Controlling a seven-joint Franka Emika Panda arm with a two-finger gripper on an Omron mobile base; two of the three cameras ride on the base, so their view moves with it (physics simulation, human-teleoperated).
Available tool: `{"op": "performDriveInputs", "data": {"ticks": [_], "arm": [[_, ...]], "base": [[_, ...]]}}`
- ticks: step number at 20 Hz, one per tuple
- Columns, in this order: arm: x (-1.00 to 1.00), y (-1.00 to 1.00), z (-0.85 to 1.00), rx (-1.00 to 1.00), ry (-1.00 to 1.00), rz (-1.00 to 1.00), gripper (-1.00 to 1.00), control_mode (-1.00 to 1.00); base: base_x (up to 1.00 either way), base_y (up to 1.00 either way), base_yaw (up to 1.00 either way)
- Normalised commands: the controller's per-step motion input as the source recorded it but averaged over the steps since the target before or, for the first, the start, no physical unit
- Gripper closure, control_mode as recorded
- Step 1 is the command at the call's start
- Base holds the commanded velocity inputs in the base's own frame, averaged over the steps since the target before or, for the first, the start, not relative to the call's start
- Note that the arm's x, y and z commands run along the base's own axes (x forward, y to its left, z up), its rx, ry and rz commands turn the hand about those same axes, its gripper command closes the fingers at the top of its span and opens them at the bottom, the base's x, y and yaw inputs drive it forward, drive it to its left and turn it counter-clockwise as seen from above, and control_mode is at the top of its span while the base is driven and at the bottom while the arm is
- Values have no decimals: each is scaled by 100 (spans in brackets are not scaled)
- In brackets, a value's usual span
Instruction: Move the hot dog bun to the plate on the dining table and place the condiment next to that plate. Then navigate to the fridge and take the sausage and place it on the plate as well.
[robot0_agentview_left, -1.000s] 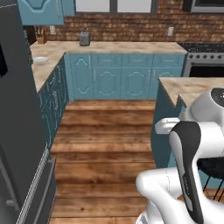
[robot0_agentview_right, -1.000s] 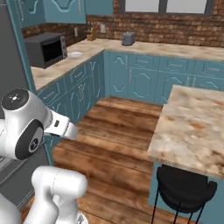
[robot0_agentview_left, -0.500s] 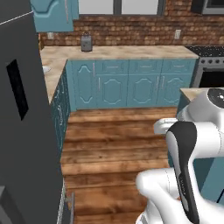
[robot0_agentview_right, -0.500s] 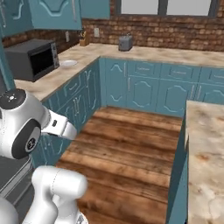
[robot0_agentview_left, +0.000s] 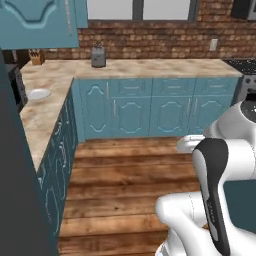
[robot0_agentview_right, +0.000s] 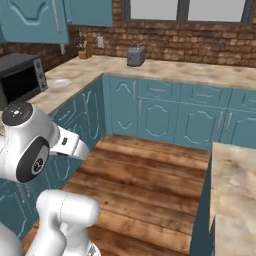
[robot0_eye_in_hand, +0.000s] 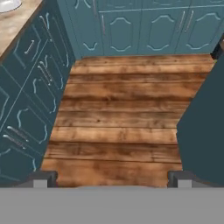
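1. Mid-transit by the look of it: base on the wooden floor (robot0_eye_in_hand: 122, 109) between teal cabinet runs, nothing carried, so judged to be on a navigating leg past the fridge toward the left counter.
2. Gripper (robot0_eye_in_hand: 109, 180) spread wide, empty; both dark finger tips (robot0_eye_in_hand: 41, 178) low in the hand view with only floorboards between them.
3. Dining table (robot0_agentview_right: 232, 180) glimpsed as a marbled beige corner at the lower right of the right base view, its teal flank (robot0_eye_in_hand: 203, 127) close on one side in the hand view.
4. Bun, condiment and grey-rimmed plate not to be checked from here, so first two placements cannot be confirmed; sausage step plainly left to do.
5. Dark slab (robot0_agentview_left: 17, 200) along the left edge of the left base view, possibly the fridge side; too cropped to be sure.
6. Around: toaster (robot0_agentview_right: 135, 55) on the back counter under the brick wall, knife block (robot0_agentview_left: 35, 58) in the corner, small white plate (robot0_agentview_right: 59, 83) on the left counter beside a black microwave (robot0_agentview_right: 20, 77), stove edge (robot0_agentview_left: 246, 67) at far right.
7. In the way: nothing on the floor ahead; tight corridor only, with cabinet drawers (robot0_eye_in_hand: 26, 100) on one side and the table base on the other, so a turn here likely calls for care with the arm's elbow (robot0_agentview_left: 215, 165).
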Motion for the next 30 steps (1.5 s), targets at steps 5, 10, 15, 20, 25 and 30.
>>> {"op": "performDriveInputs", "data": {"ticks": [5,10,15,20,25,30], "arm": [[0,0,0,0,0,0,-100,100],[0,0,0,0,0,0,-100,100],[0,0,0,0,0,0,-100,100],[0,0,0,0,0,0,-100,100],[0,0,0,0,0,0,-100,100],[0,0,0,0,0,0,-100,100]], "base": [[100,-21,7],[100,-23,21],[100,-27,29],[100,-31,32],[100,-28,33],[100,-23,38]]}}
